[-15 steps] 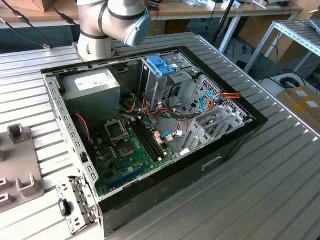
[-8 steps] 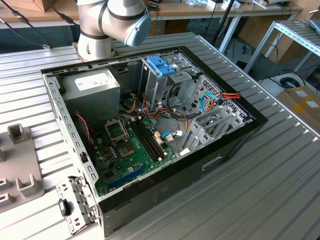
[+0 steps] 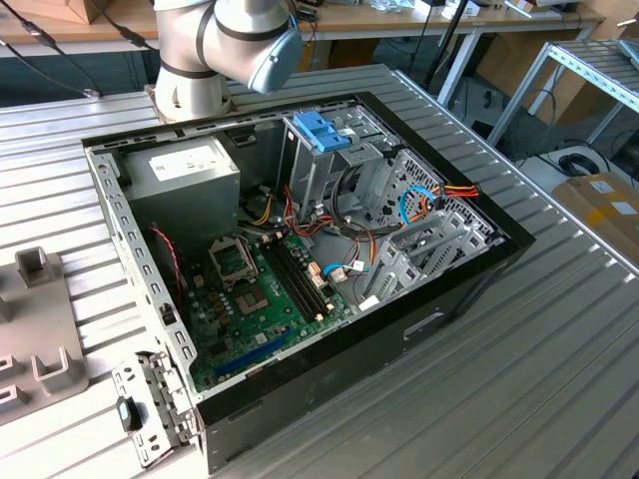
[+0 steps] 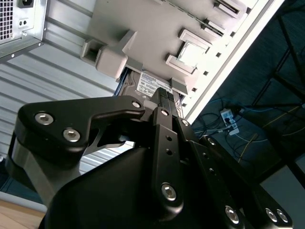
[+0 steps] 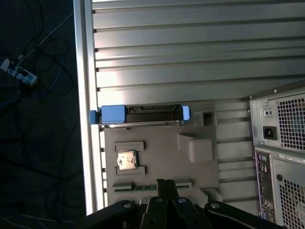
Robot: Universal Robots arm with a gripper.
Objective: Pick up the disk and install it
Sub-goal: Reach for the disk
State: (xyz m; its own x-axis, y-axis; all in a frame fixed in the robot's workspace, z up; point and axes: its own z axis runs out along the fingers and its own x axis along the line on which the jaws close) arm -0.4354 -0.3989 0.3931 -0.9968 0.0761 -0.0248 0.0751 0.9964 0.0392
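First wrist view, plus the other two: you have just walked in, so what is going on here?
A robot arm's gripper, jaws closed and empty, hangs over a grey fixture plate on the ribbed metal table. The disk, in its light-blue frame, lies at the plate's edge, apart from the gripper and not yet picked up. The open computer case stands beside the plate.

On the bench [image 3: 559,349], the computer case [image 3: 399,339] sits mid-frame in the exterior view, my arm [image 3: 200,60] behind it, the fixture [image 3: 40,339] lower left; the disk [image 5: 140,114] lies along the fixture's edge.
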